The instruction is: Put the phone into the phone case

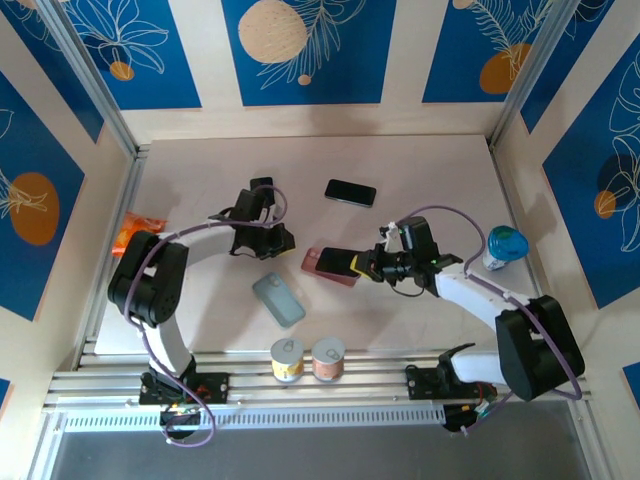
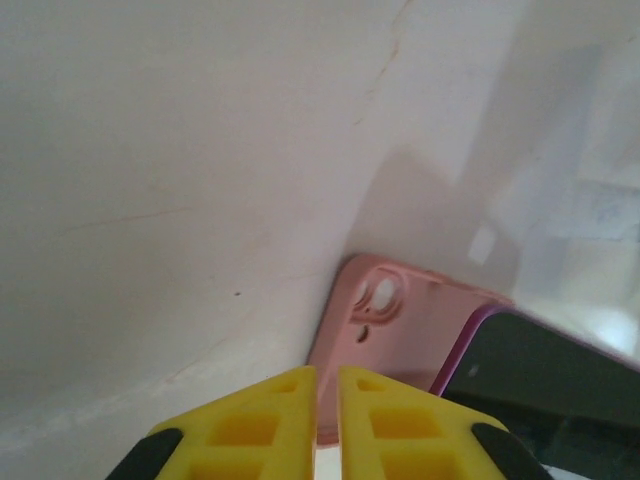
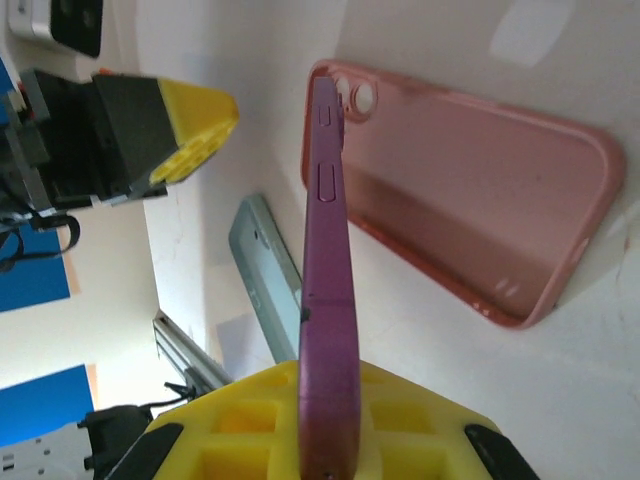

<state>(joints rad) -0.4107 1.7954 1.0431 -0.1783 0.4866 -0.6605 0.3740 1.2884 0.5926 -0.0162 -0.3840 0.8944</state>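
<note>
Orange packet at the far left edge of the table, beside the left arm's elbow. Left gripper points toward mid-table, just left of the work. In its own wrist view the left gripper has its yellow fingers nearly together, a thin slit between them, nothing held, tips low by the pink case. Below it in the overhead view, a grey-blue case lies flat on a slant. Two small jars stand side by side at the near edge. At centre, the pink phone case lies open side up, camera cutout toward the left gripper. From the left wrist the same case shows its cutout corner, with a dark phone screen over its far part. The phone, purple-edged, overlaps the right part of the case. From the right wrist the phone is seen edge-on, side buttons in view, running along one long side of the pink case; cannot tell whether it touches the rim. Not seated. Right gripper is clamped on the phone's near end, yellow pads on either face. A black phone lies farther back, well apart. Right gripper reaches in from the right. Blue-capped bottle stands at the right wall.
</note>
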